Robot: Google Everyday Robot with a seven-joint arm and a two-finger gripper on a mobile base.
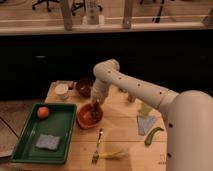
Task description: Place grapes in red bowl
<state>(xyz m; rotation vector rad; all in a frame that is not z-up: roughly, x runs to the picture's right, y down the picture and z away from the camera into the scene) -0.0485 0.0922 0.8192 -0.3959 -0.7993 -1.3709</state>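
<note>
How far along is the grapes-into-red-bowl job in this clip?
Nearly done, it seems. The gripper is down over the red bowl, and a dark lump inside the bowl below it looks like the grapes. Whether they are released yet I cannot tell. Left: let go if needed and lift the arm clear.

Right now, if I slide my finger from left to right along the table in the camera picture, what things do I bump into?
Round orange fruit in the green plastic tray → small white cup → orange-red round bowl, with the robot's gripper over it → silver fork → curved green pepper.
</note>
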